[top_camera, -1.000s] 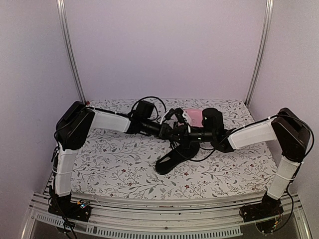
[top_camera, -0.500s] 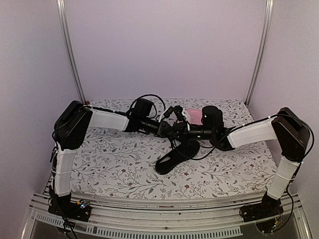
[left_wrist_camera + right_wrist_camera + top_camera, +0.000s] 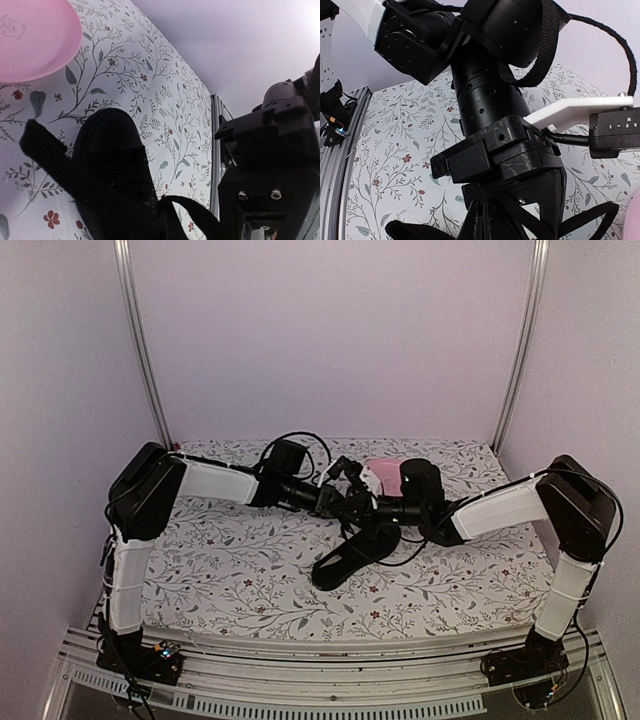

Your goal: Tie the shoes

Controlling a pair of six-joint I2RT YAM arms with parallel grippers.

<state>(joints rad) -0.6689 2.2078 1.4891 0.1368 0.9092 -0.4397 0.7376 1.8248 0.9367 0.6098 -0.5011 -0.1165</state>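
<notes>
The black shoe lies on the floral table with its toe toward the far right; it also shows in the left wrist view. My left gripper and right gripper meet tip to tip just above its far end. In the left wrist view my left gripper looks shut on a black lace that curves off to the right. In the right wrist view my right gripper looks shut where the laces converge, right under the left gripper's body.
A pink plate lies just behind the grippers, also at the upper left of the left wrist view. Black cables loop above the left wrist. Metal posts and walls close in the table's back and sides.
The right arm's wrist has shifted a little to the left and back, pressing closer to the left gripper. The left gripper has drawn slightly back. The shoe has stayed put.
</notes>
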